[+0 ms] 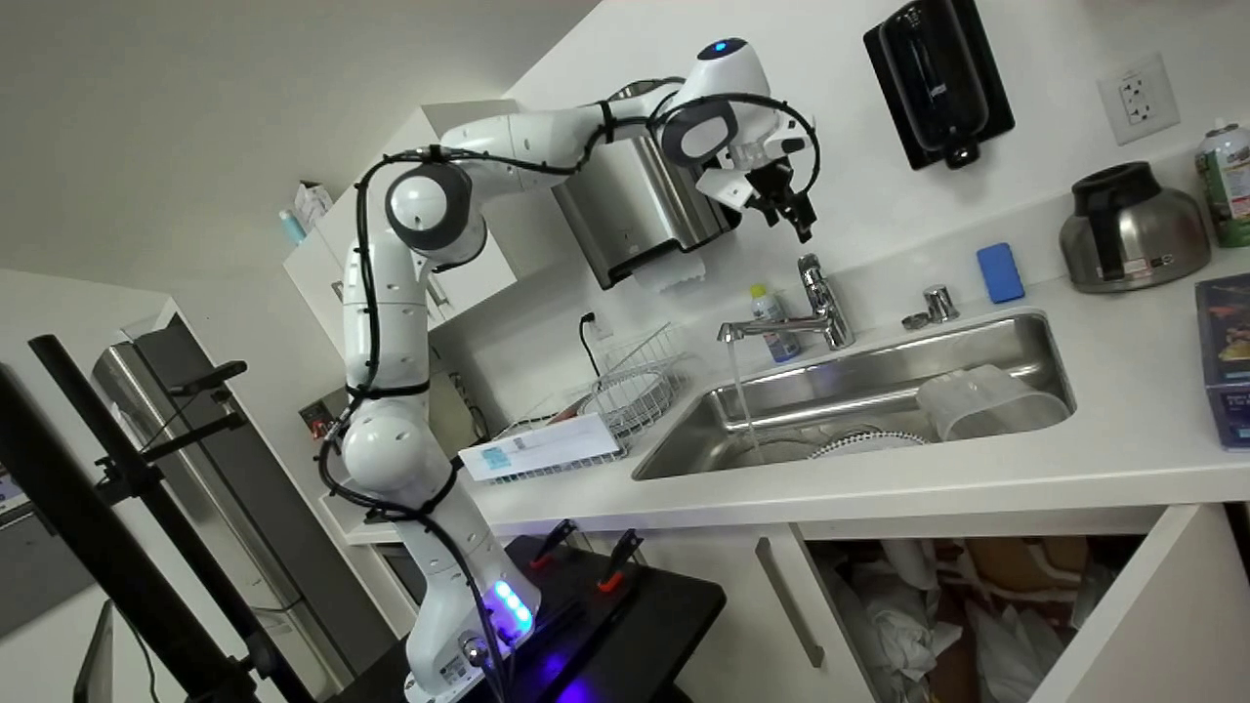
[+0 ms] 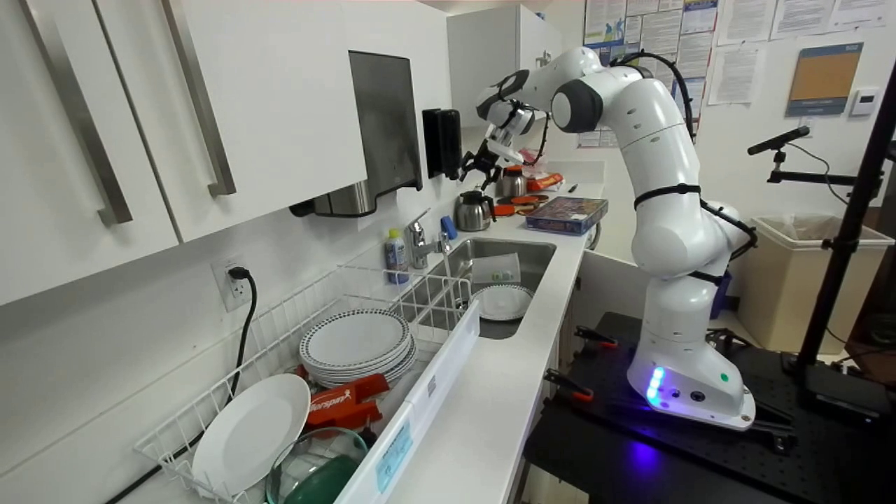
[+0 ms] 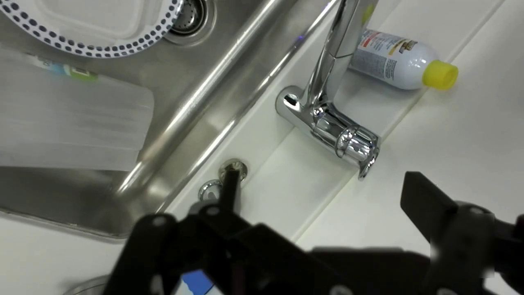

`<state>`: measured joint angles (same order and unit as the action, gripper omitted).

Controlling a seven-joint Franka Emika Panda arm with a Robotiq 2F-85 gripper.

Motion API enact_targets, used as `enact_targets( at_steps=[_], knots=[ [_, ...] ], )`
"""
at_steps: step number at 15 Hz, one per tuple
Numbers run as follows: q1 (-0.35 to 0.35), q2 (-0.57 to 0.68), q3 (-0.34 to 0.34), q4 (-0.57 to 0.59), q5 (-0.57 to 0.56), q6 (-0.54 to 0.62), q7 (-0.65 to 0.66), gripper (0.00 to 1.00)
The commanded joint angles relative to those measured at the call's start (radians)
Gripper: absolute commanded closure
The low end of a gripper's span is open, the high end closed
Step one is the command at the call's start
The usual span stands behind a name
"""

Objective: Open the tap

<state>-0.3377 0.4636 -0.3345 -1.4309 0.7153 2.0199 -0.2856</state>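
Note:
The chrome tap (image 1: 830, 310) stands behind the sink, its spout over the basin and its slim lever pointing up. It also shows in an exterior view (image 2: 418, 243) and in the wrist view (image 3: 327, 119). A thin stream of water (image 1: 739, 381) runs from the spout into the sink in both exterior views. My gripper (image 1: 789, 230) is in the air a little above the tap's lever, apart from it. In the wrist view my gripper (image 3: 323, 177) has its black fingers wide apart with nothing between them. The lever tip lies just beyond the fingertips there.
The steel sink (image 1: 1060, 381) holds a clear plastic container (image 1: 991, 400) and a dotted plate (image 2: 502, 302). A yellow-capped bottle (image 3: 393, 61) stands beside the tap. A stubby chrome fitting (image 1: 939, 303), blue sponge (image 1: 1000, 272), steel pot (image 1: 1133, 234) and black wall dispenser (image 1: 937, 83) are near.

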Motion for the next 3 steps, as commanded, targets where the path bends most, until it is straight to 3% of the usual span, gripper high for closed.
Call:
enact_targets(
  at_steps=[1,2,3],
  knots=[
    [0.039,-0.094,-0.019,-0.133,-0.051,0.022,0.022,0.00],
    [-0.008,-0.108,0.044,-0.148,-0.085,0.042,0.033,0.00],
    [-0.012,-0.116,0.052,-0.162,-0.093,0.041,0.033,0.00]
  ],
)
